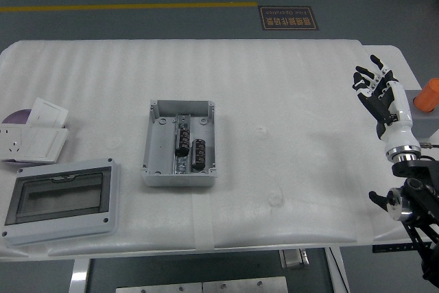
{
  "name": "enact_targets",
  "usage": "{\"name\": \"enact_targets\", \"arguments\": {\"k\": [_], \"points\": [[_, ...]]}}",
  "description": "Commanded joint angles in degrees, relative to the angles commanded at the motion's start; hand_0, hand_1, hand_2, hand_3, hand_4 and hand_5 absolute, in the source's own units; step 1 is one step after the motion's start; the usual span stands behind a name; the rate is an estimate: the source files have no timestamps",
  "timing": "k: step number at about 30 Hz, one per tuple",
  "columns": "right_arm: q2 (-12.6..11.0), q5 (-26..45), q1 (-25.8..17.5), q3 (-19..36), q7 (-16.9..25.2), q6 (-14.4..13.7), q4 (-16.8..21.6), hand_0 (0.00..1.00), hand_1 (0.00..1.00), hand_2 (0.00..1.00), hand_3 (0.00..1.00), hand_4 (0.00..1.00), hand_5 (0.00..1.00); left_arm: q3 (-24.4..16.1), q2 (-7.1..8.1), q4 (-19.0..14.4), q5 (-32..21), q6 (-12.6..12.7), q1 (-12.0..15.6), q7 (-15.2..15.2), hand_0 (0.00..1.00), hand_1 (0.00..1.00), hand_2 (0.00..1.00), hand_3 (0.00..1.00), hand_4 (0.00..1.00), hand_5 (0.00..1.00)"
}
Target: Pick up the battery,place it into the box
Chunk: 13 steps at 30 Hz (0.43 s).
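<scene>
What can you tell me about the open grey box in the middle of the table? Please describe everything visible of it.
The grey box is a rectangular, lidless enclosure that looks like plastic, lying flat on the white table with its opening upward. Screw posts sit in its inner corners. Inside, along a central rail, are two black ribbed components side by side. Nothing else touches it; the right hand is far off by the table's right edge.
</scene>
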Motion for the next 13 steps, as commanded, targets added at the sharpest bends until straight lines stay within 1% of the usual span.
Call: {"name": "enact_targets", "arguments": {"k": [4, 5, 6, 9, 13], "points": [[-0.2, 2.6, 0.0, 1.2, 0.6, -0.2, 0.6, 0.655, 0.73, 0.74, 0.831, 0.619, 0.289, 0.1, -0.09, 0.0, -0.3, -0.1, -0.1, 0.0, 0.584, 0.664, 0.551, 0.563, 0.477, 0.419], [-0.2, 2.7, 0.0, 1.5, 0.7, -0.3, 0.7, 0.651, 0.715, 0.726, 0.786, 0.624, 0.298, 0.1, -0.12, 0.0, -0.4, -0.1, -0.1, 0.0, 0.585, 0.664, 0.553, 0.563, 0.477, 0.417], [-0.3, 2.4, 0.0, 1.8, 0.7, -0.5, 0.7, 0.651, 0.715, 0.726, 0.786, 0.624, 0.298, 0.2, -0.13, 0.0, -0.5, -0.1, -0.2, -0.1, 0.585, 0.664, 0.553, 0.563, 0.477, 0.417], [-0.3, -1.7, 0.3, 2.6, -1.0, -2.5, 0.6, 0.651, 0.715, 0.726, 0.786, 0.624, 0.298, 0.0, -0.15, 0.0, -0.4, -0.1, -0.3, 0.0, 0.585, 0.664, 0.553, 0.563, 0.477, 0.417], [-0.2, -7.1, 0.6, 3.0, -2.8, -3.8, 0.6, 0.634, 0.7, 0.72, 0.766, 0.622, 0.3, -0.3, -0.14, 0.0, -0.2, -0.1, -0.3, 0.1, 0.587, 0.664, 0.555, 0.563, 0.478, 0.416]]}}
